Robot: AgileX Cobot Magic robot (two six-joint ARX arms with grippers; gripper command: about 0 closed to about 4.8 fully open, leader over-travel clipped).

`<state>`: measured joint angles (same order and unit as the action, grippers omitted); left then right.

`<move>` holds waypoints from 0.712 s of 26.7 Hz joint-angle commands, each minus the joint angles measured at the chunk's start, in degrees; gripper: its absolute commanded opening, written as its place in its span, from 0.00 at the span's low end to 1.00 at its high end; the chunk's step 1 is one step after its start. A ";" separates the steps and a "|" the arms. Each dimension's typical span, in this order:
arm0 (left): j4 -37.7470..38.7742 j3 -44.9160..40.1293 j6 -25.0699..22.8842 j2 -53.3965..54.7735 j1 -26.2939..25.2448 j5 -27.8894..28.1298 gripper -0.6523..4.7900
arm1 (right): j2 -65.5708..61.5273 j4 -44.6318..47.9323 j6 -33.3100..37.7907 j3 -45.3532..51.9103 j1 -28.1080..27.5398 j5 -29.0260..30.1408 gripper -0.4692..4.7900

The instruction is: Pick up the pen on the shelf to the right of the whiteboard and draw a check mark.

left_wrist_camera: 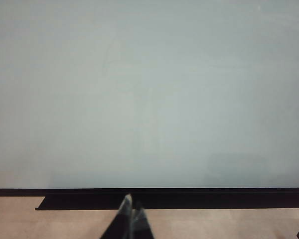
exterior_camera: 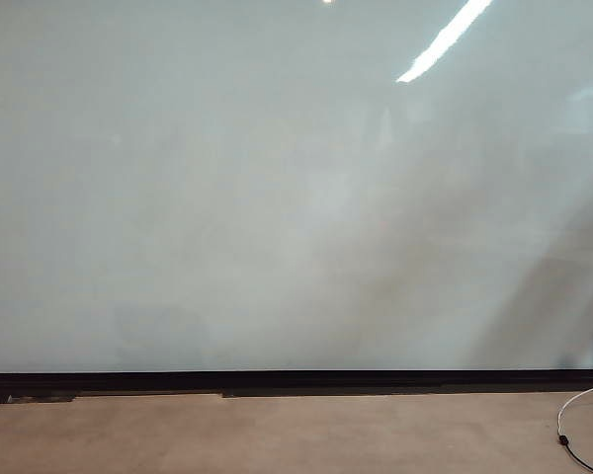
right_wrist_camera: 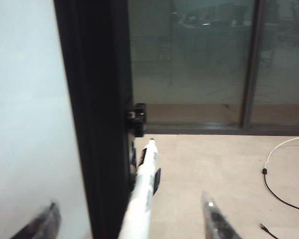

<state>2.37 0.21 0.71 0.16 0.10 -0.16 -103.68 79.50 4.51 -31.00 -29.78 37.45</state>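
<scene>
Pen (right_wrist_camera: 142,191) points away from right gripper (right_wrist_camera: 132,219), jaws apart; left gripper (left_wrist_camera: 131,205) jaws together.

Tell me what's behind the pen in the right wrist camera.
Behind the pen runs the whiteboard's black frame, then floor and glass panels. Its holder is mostly hidden. The right gripper is open around it; the left gripper is shut.

A white cable (exterior_camera: 579,420) curls over the tan floor (exterior_camera: 277,434); glass panels (right_wrist_camera: 189,55) stand behind.

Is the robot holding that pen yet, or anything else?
No. The right gripper is open around the pen, which sits by the whiteboard frame. The left gripper looks shut on nothing.
</scene>
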 commanded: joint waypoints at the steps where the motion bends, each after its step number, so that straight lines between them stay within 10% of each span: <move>1: -0.72 0.17 -0.26 0.02 0.02 -0.04 0.11 | -2.60 1.18 0.50 -2.12 0.63 0.87 0.78; 19: -0.72 0.17 -0.26 0.02 0.00 -0.02 0.11 | -7.78 -0.46 1.53 -8.04 3.17 -0.04 0.70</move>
<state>2.37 0.21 0.69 0.19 0.10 -0.19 -111.66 78.52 5.78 -38.68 -26.87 37.45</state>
